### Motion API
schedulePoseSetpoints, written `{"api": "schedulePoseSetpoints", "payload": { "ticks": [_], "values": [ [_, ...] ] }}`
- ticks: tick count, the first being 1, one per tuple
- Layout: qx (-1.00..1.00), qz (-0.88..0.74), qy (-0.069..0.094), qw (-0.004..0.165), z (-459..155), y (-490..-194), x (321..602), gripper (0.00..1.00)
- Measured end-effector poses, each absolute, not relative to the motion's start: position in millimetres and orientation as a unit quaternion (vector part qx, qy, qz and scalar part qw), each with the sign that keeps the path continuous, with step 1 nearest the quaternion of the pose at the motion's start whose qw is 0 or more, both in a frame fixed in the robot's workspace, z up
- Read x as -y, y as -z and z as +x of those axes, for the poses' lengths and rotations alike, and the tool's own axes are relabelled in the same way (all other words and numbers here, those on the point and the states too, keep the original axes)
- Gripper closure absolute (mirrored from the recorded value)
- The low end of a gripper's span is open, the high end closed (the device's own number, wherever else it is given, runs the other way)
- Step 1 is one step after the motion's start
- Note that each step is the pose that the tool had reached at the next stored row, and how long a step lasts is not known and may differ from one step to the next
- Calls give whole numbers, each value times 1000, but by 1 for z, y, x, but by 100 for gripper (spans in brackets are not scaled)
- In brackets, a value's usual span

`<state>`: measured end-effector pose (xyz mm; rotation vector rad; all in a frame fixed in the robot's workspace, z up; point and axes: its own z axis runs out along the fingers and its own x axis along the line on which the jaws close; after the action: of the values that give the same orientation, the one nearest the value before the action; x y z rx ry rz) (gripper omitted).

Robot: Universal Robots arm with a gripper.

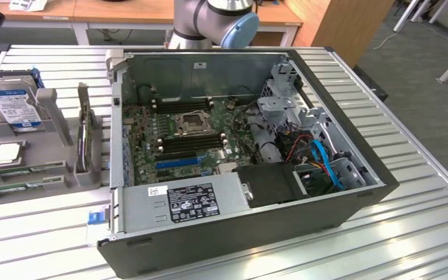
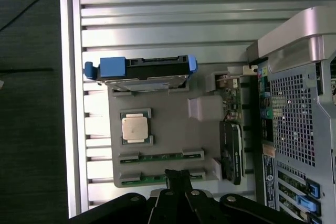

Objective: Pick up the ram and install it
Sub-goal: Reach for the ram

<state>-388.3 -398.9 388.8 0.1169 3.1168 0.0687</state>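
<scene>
Hovering: gripper (image 2: 177, 173) clenched, empty, over ram (image 2: 152, 178) at tray (image 2: 163, 103) edge.
Ram: likely light, stiff, fragile; grip long edges.

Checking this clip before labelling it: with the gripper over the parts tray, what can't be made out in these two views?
1. Wrist view: the shut gripper covers the middle of the nearer ram stick; whether it touches the stick cannot be told.
2. Exterior view: the memory slots are too small to show whether their latches stand open.
3. Exterior view: the print on the hard drive label is too small to read.
</scene>
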Motion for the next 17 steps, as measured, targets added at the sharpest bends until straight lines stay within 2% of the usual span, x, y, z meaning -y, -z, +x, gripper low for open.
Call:
{"api": "schedulePoseSetpoints", "payload": {
  "ticks": [17],
  "values": [
    [-999, 37, -22, 10, -388, -381, 399, 90]
  ]
}}
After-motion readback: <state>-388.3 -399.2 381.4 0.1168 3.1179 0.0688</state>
